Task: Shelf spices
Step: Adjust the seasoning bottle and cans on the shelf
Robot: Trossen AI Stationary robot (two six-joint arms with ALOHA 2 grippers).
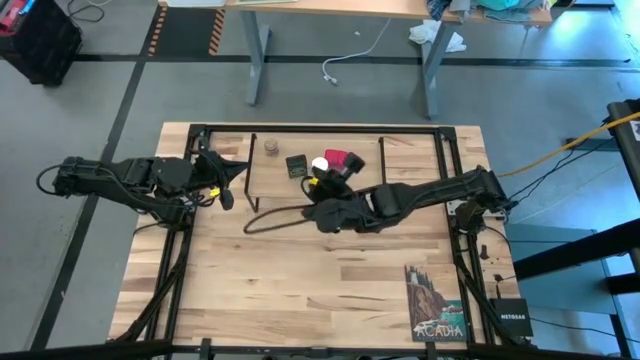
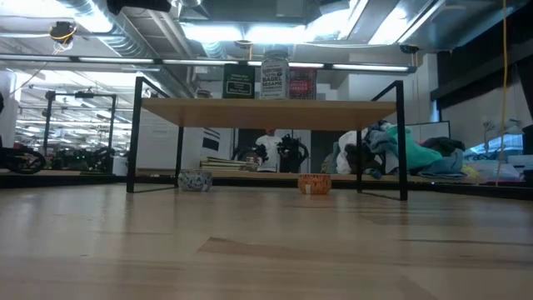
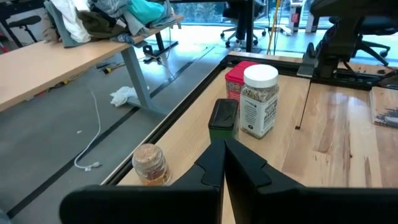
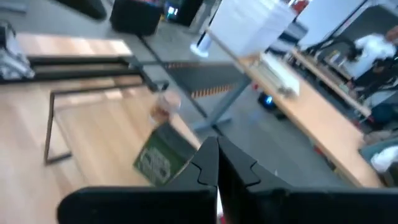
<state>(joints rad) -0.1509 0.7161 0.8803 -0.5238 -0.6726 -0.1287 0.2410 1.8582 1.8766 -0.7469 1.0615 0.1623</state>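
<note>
The shelf (image 1: 400, 160) stands on black wire legs at the table's far middle. On its plank stand a dark square tin (image 1: 296, 165), a white-capped clear jar (image 1: 320, 163) and a red tin (image 1: 347, 160), side by side. These also show in the low view as the dark tin (image 2: 238, 82), the jar (image 2: 275, 77) and the red tin (image 2: 301, 83). A tiny tan jar (image 1: 272, 147) stands at the shelf's far left; whether on the plank or on the table I cannot tell. My right gripper (image 1: 314, 184) hovers shut and empty just near of the white-capped jar. My left gripper (image 1: 238, 166) waits shut off the shelf's left end.
A picture book (image 1: 435, 300) and a small black box (image 1: 510, 318) lie at the table's near right corner. A dark cable (image 1: 268, 218) loops in the air from my right arm. A small orange thing (image 2: 315, 184) sits under the shelf.
</note>
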